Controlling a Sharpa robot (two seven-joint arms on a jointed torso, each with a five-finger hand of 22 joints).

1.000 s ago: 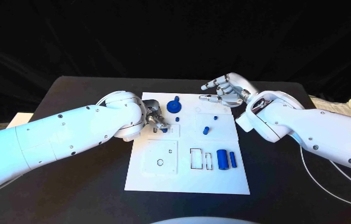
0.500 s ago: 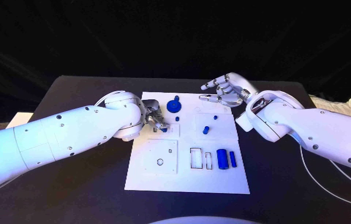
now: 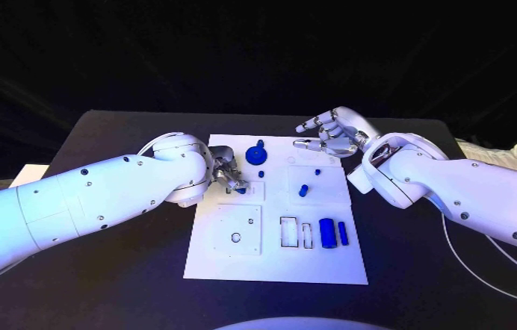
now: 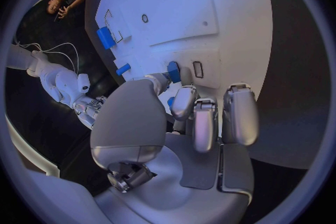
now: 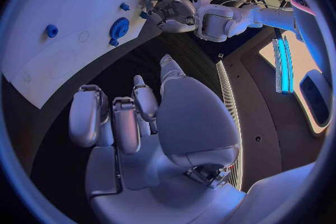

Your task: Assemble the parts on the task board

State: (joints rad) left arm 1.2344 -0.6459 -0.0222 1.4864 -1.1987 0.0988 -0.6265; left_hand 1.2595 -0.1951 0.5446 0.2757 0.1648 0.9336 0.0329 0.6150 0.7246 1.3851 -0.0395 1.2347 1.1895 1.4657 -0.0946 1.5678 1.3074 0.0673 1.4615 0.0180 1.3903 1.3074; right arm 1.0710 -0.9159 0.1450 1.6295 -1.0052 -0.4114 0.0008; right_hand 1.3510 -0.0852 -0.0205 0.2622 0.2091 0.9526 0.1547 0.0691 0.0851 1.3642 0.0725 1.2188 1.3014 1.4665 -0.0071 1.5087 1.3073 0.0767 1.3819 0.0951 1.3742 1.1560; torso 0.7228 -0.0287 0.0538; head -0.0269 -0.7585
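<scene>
— Anything shifted in the last second?

— Hardly. The left hand [image 3: 224, 172] sits where it was, at the left edge of the task board [image 3: 275, 263], fingers curled down over a small blue part [image 3: 239, 190] by the square recess there. If it moved at all, it was a hair.

— Is it holding that part?

— I cannot tell. From the left wrist view the blue part [image 4: 173, 71] lies right at the fingertips [image 4: 183, 102], touching or just beside them, but whether it is pinched or only pressed is hidden.

— And the right hand?

— The right hand [image 3: 329, 137] has stayed put too, mostly closed and holding nothing, above the board's far right corner.

— So what does that mean for the job?

— I'd say it is mid-seating that one piece, slow and careful. The rest waits: the toothed round part [image 3: 256, 155] at the far side, a peg [image 3: 302, 191] in the middle, and two cylinders [image 3: 326, 235] nearer, to the right. Early days, by my reckoning.
</scene>
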